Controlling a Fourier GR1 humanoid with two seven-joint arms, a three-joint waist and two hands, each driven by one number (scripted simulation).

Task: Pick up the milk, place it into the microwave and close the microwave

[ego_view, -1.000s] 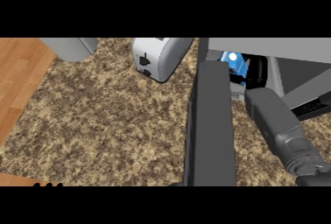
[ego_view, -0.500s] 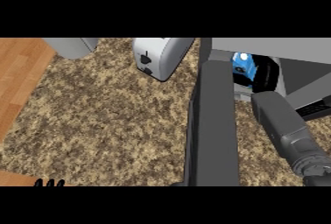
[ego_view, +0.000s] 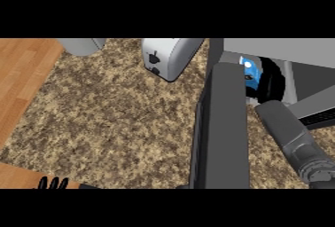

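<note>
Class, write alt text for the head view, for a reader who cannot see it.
The robot's right hand reaches into the open microwave, holding the blue and white milk carton just inside it. The microwave door stands open across the speckled counter, a toaster sits behind, and the left hand rests at the lower left edge.

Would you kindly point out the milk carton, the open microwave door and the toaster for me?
milk carton [ego_view: 248, 72], head view, its blue side.
microwave door [ego_view: 222, 133], head view, middle of its dark edge.
toaster [ego_view: 171, 55], head view, its silver body.
</note>
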